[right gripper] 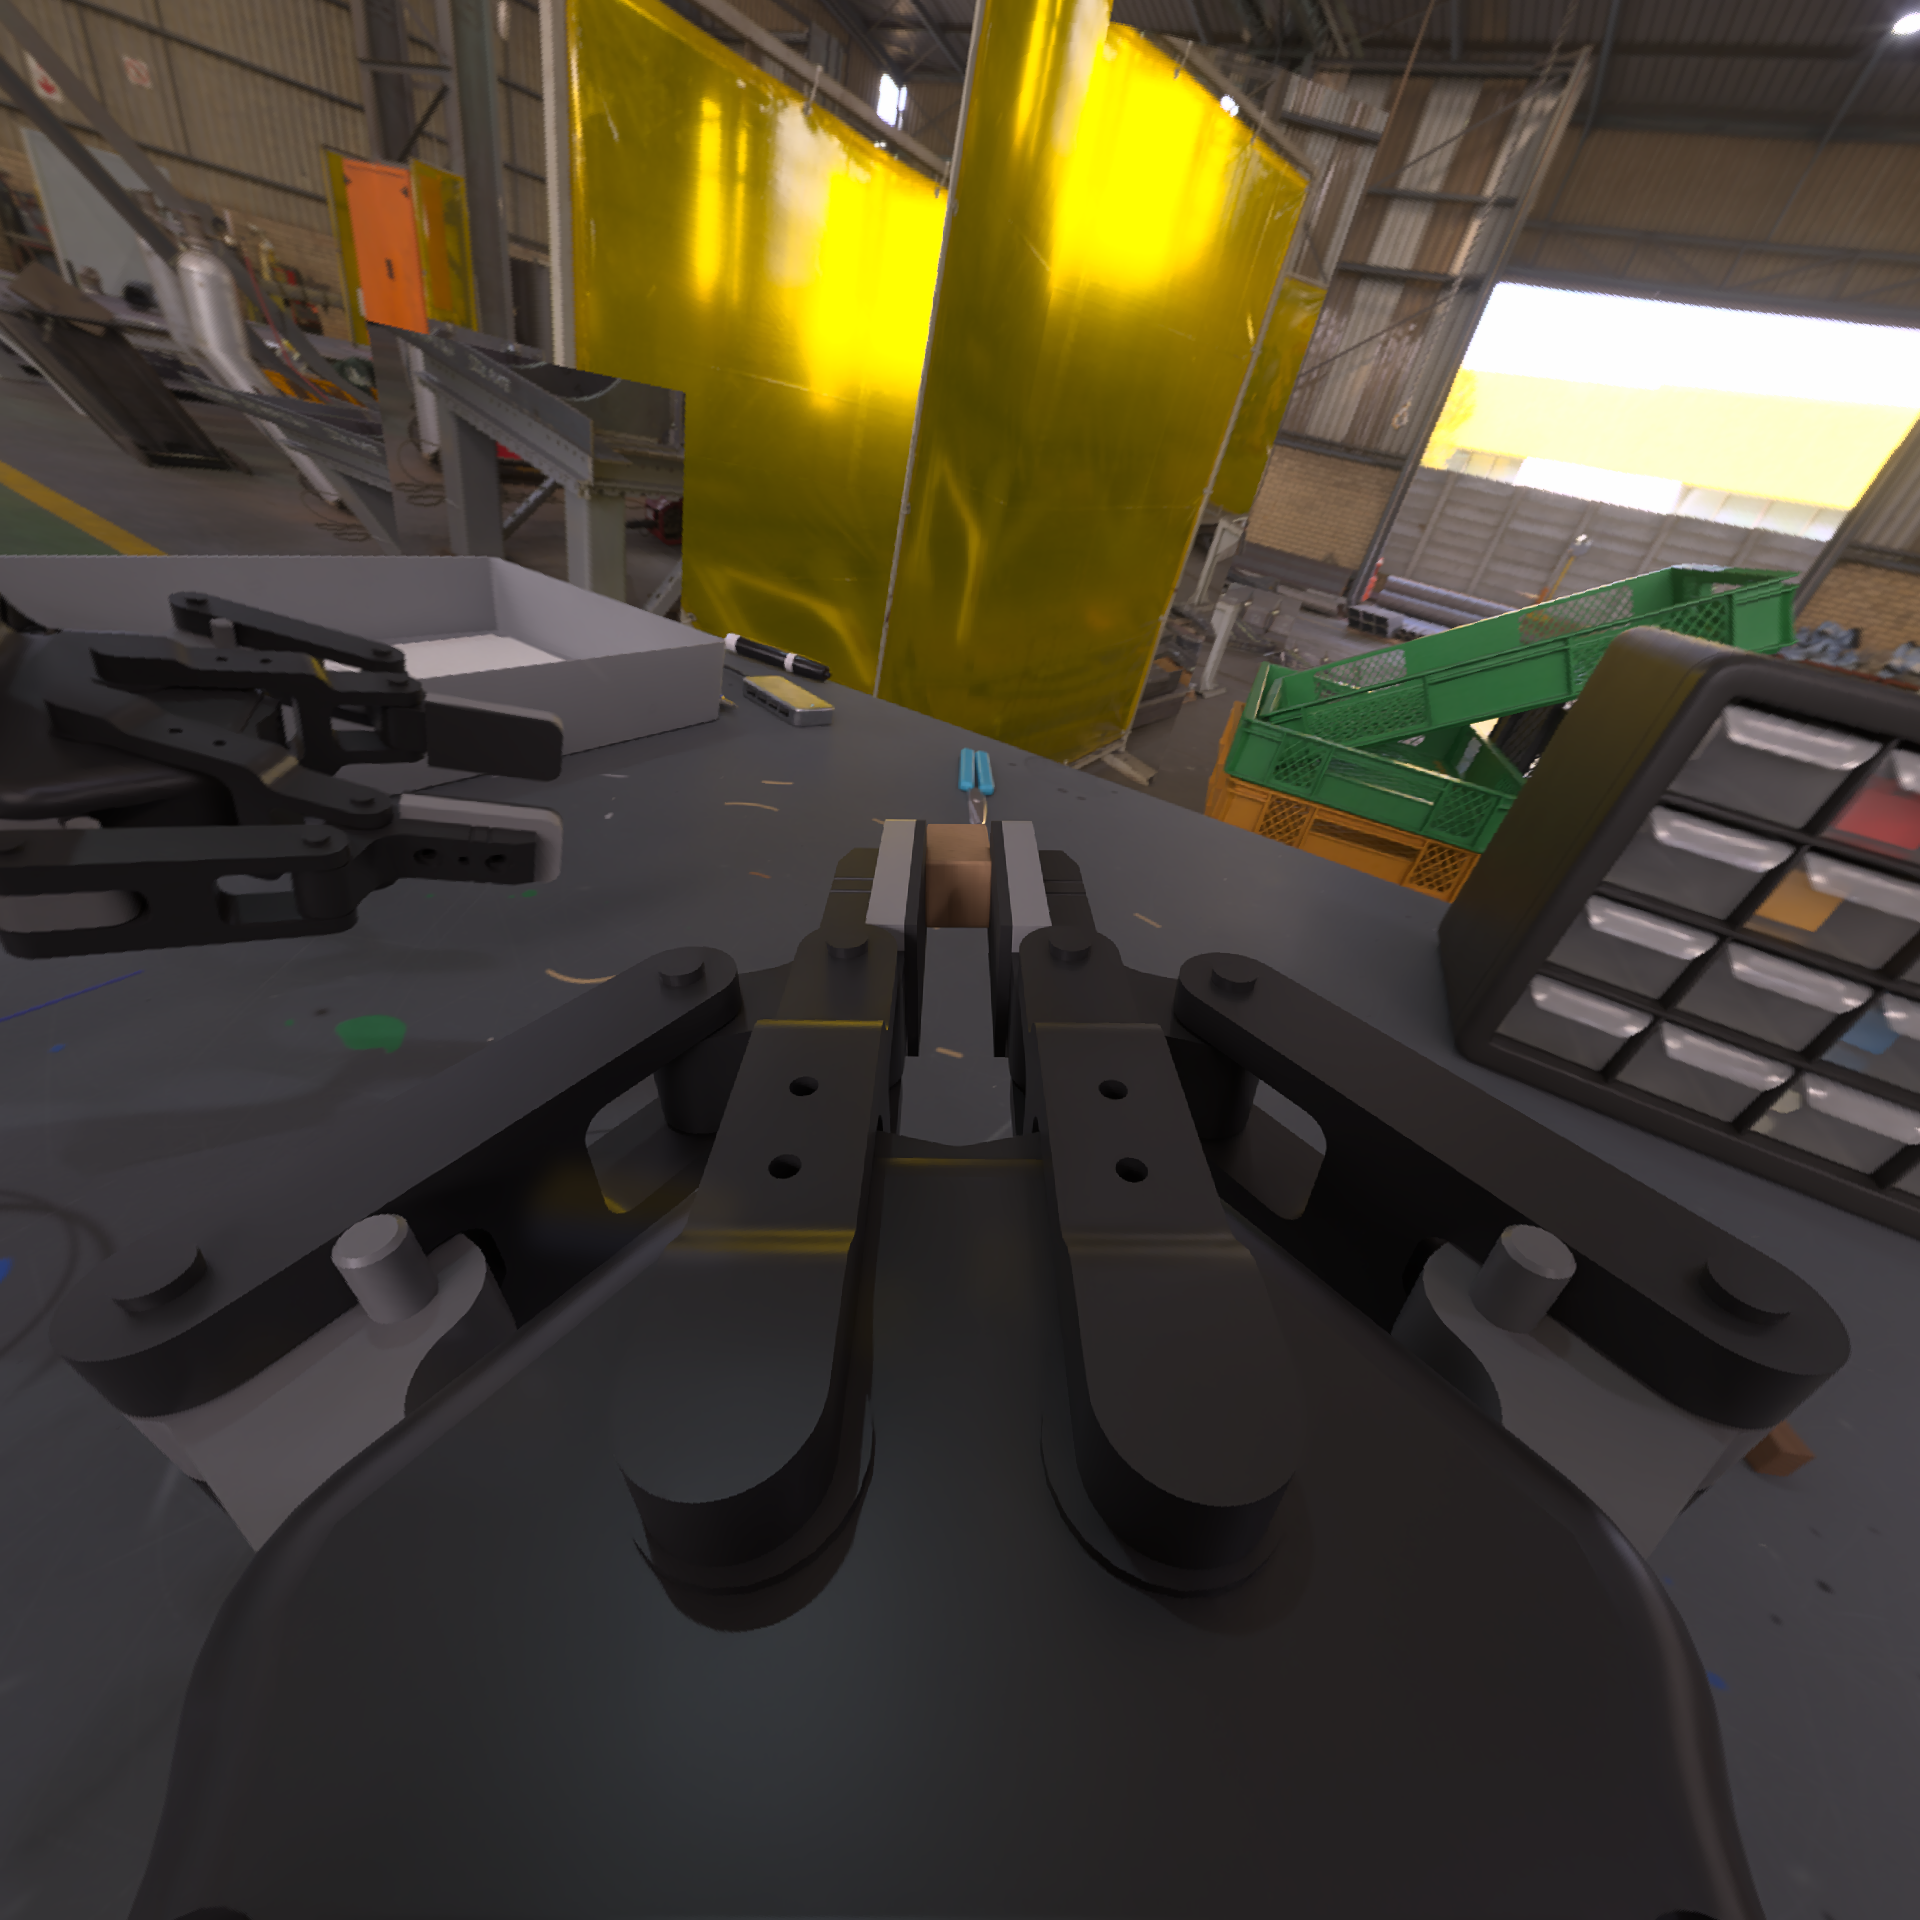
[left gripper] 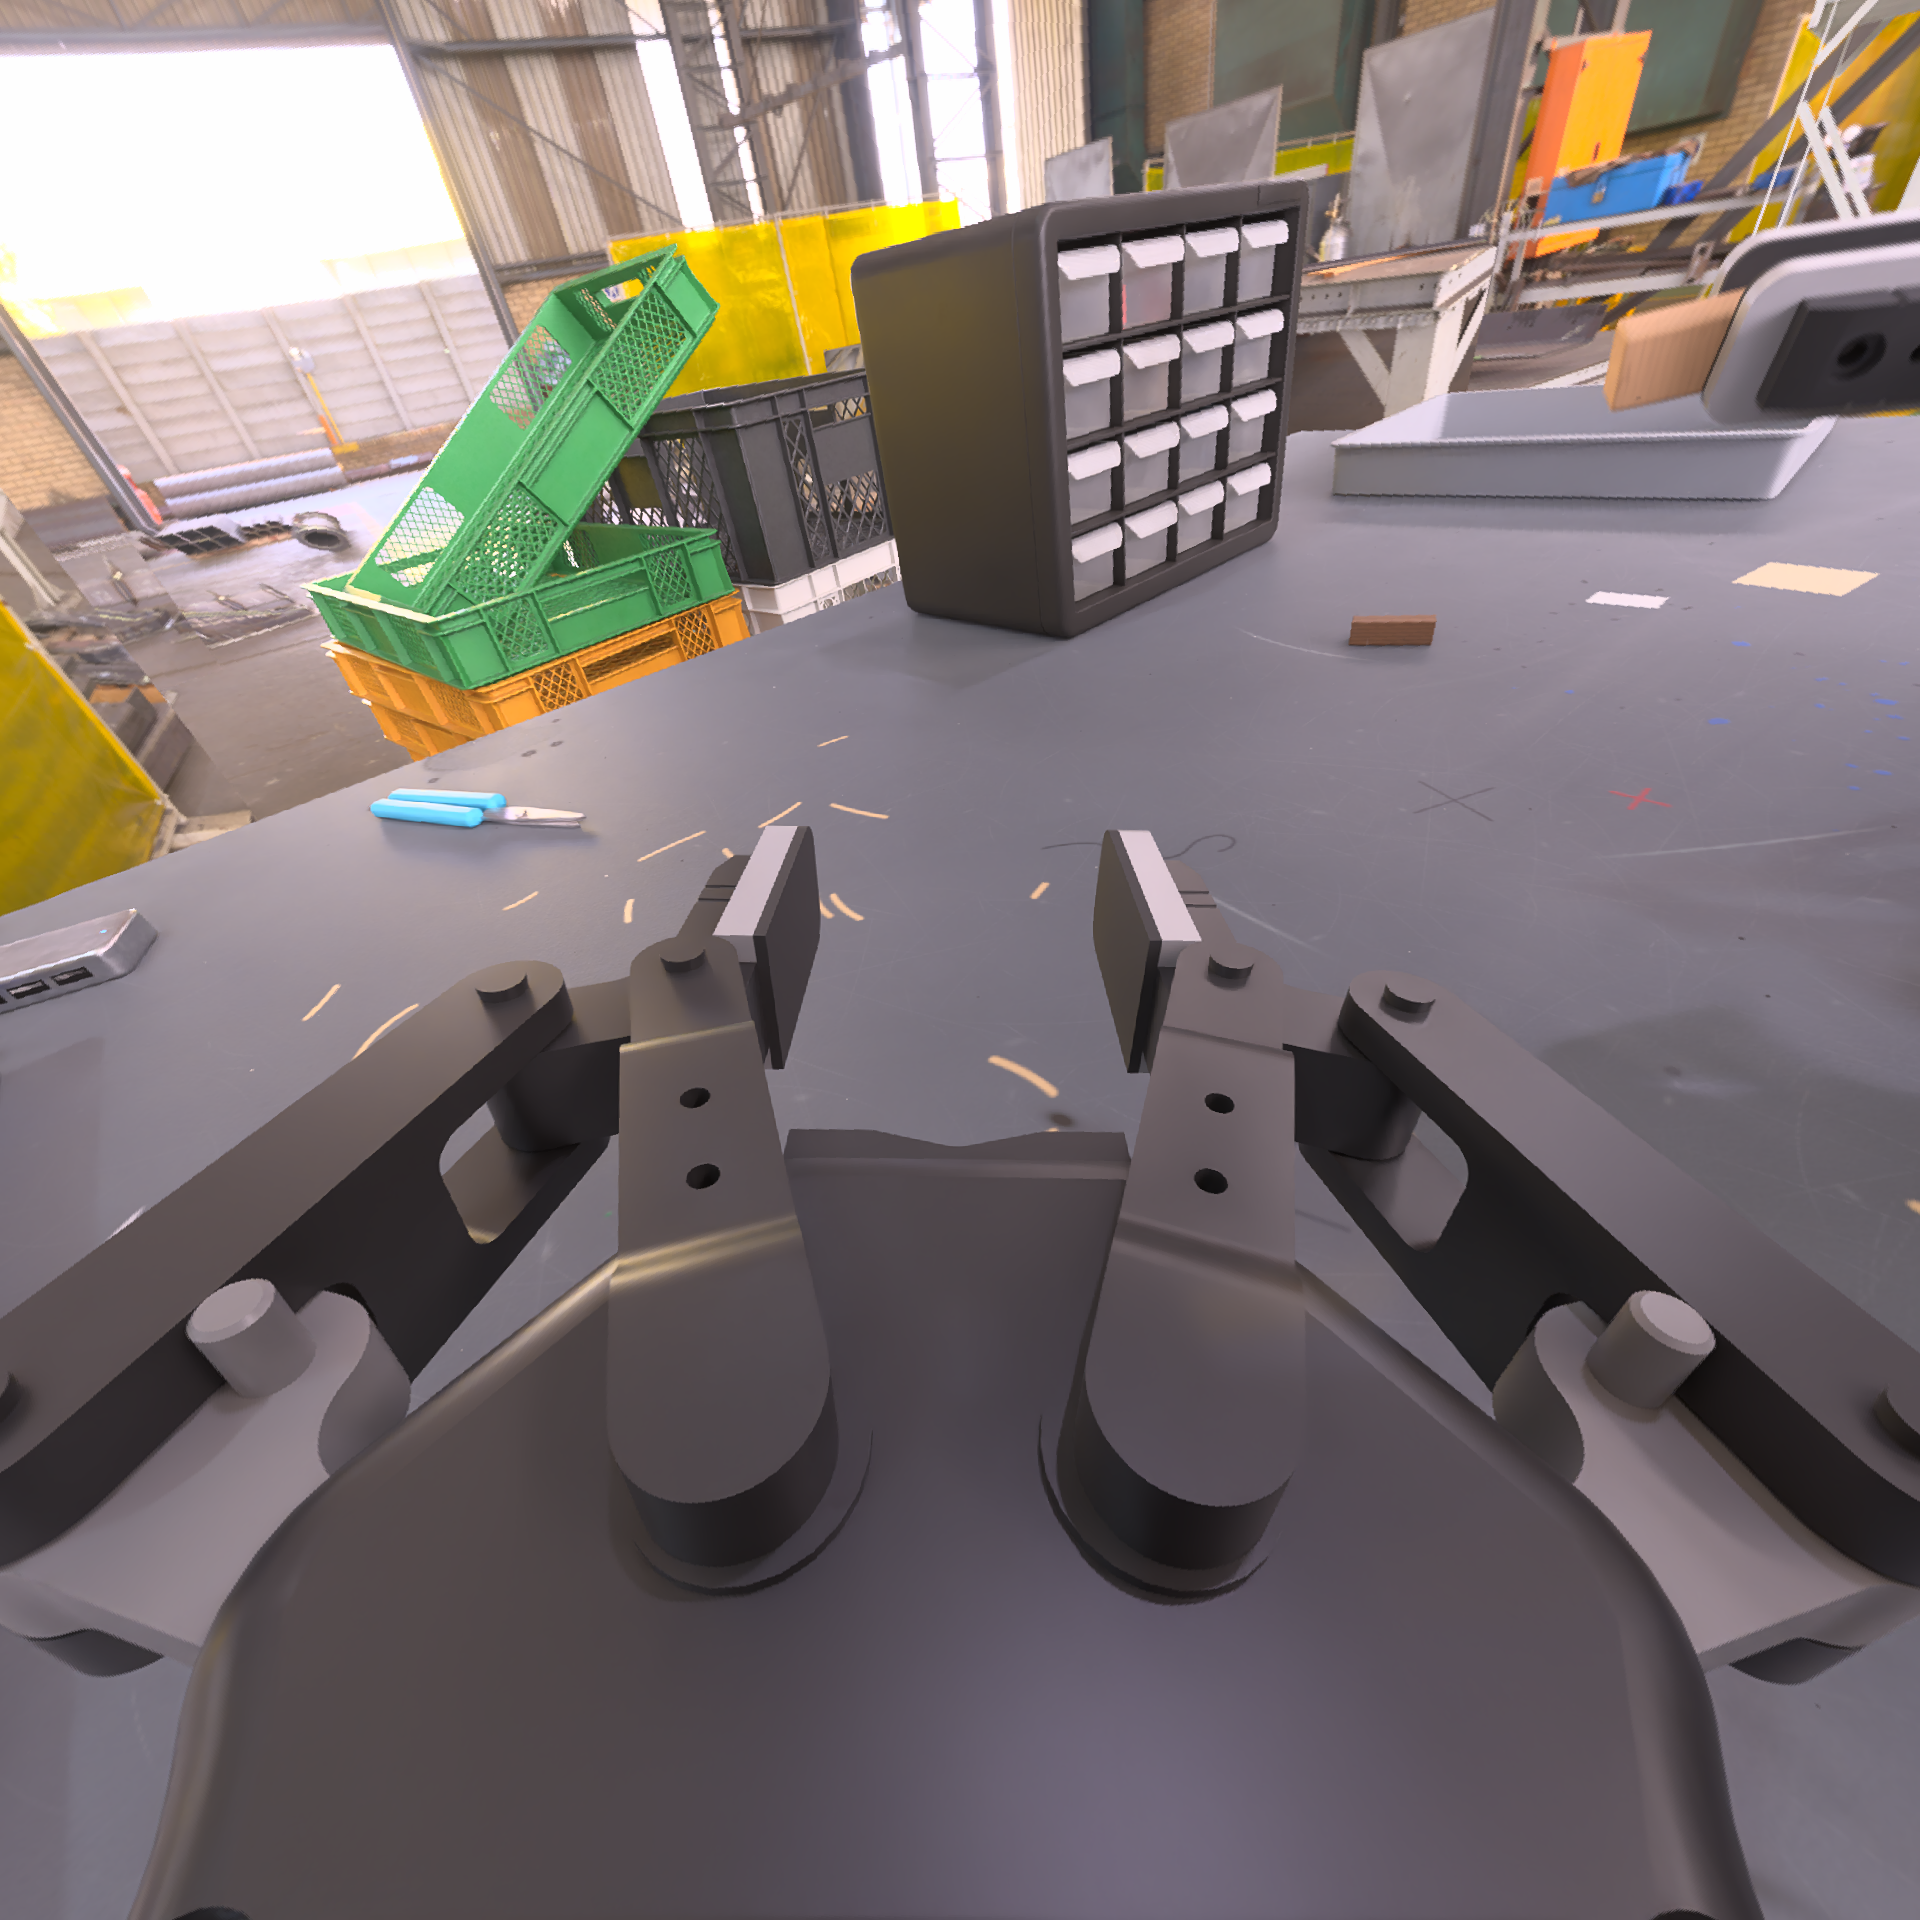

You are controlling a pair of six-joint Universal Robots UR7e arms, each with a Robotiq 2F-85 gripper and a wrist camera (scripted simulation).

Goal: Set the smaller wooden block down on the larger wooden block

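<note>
My right gripper (right gripper: 956, 862) is shut on a light wooden block (right gripper: 956, 878) and holds it above the grey table. In the left wrist view that block (left gripper: 1668, 358) shows at the upper right, sticking out of the right gripper's fingers (left gripper: 1756, 332). A darker brown wooden block (left gripper: 1392, 631) lies flat on the table in front of the drawer cabinet; one corner of it (right gripper: 1782, 1449) shows at the lower right of the right wrist view. My left gripper (left gripper: 956, 894) is open and empty over the table; it also shows in the right wrist view (right gripper: 556, 784).
A dark drawer cabinet (left gripper: 1081, 416) stands on the table at the back. A grey tray (left gripper: 1579, 457) sits beyond the brown block. Blue-handled pliers (left gripper: 468, 808), a silver USB hub (left gripper: 73, 956) and a black marker (right gripper: 774, 655) lie near the table edge. Stacked crates (left gripper: 540, 582) stand beyond it.
</note>
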